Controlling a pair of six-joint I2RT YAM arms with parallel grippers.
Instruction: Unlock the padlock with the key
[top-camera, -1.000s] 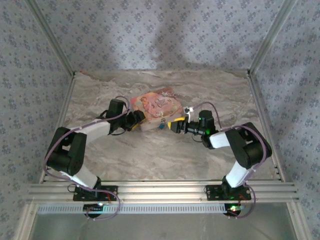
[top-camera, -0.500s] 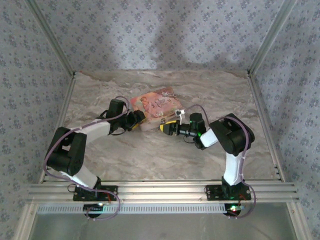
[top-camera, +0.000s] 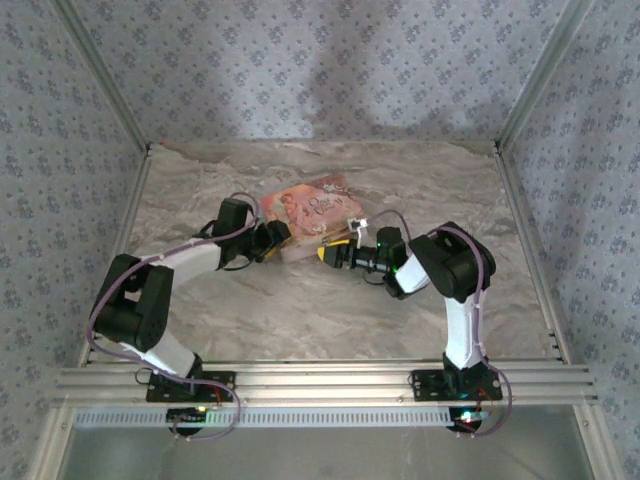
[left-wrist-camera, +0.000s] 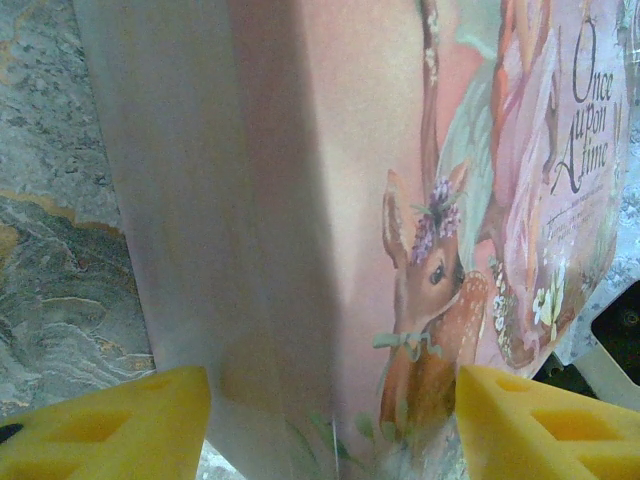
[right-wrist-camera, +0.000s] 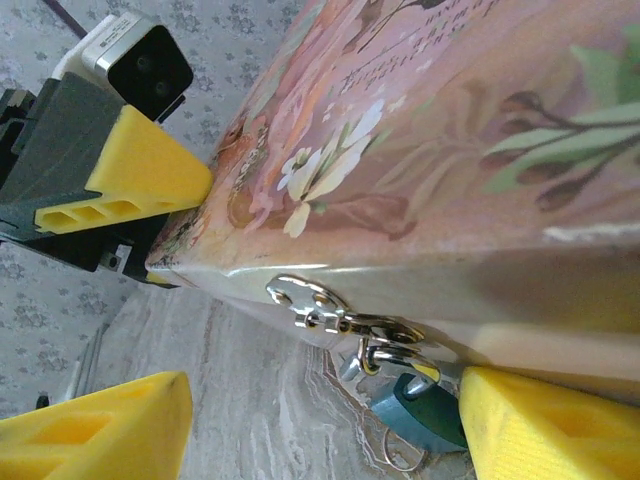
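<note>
The pink picture box (top-camera: 312, 208) lies mid-table. My left gripper (top-camera: 280, 240) holds its left corner: in the left wrist view the box (left-wrist-camera: 300, 200) sits between the yellow fingers of the gripper (left-wrist-camera: 330, 430). A small teal padlock (right-wrist-camera: 425, 410) hangs from a silver hasp (right-wrist-camera: 325, 300) on the box's front edge (right-wrist-camera: 450, 130). My right gripper (right-wrist-camera: 320, 430) is open, and the padlock rests against its right finger (right-wrist-camera: 550, 425). A thin wire ring (right-wrist-camera: 400, 455) shows under the padlock. I cannot make out the key. From above, the right gripper (top-camera: 326, 254) is at the box's near edge.
The marbled table top (top-camera: 300, 310) has free room in front of the box. Aluminium rails (top-camera: 320, 380) run along the near edge and slanted posts (top-camera: 110, 90) stand at the sides. The left gripper's finger (right-wrist-camera: 130, 175) presses the box's left end.
The right arm has folded and swung left, bringing its gripper up to the box's near edge by the padlock. The left arm and the box have stayed put.
</note>
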